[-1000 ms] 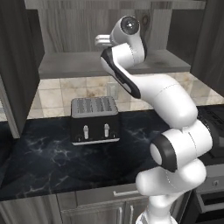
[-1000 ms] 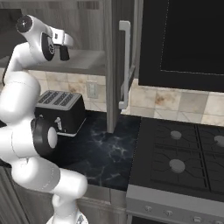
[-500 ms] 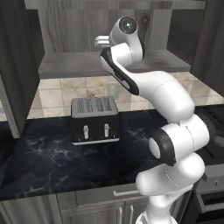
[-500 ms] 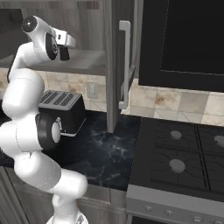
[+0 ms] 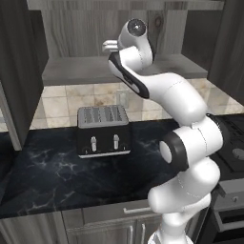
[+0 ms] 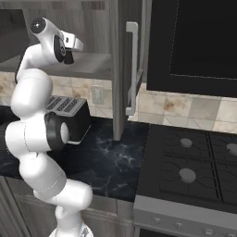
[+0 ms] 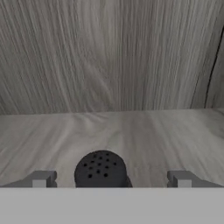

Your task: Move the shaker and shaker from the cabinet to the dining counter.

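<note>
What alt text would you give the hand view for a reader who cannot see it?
A black shaker with a perforated domed top stands on the grey shelf between the two fingertips of the open hand, which do not touch it. Behind it rises the cabinet's wood-grain back wall.

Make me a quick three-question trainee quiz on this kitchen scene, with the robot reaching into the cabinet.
1. True or false: the gripper is open.
2. What lies between the fingertips in the hand view? A) yellow carton B) black shaker C) mug
3. Fill in: on the worktop below the cabinet stands a ____.

Key: 1 true; 2 B; 3 toaster.
</note>
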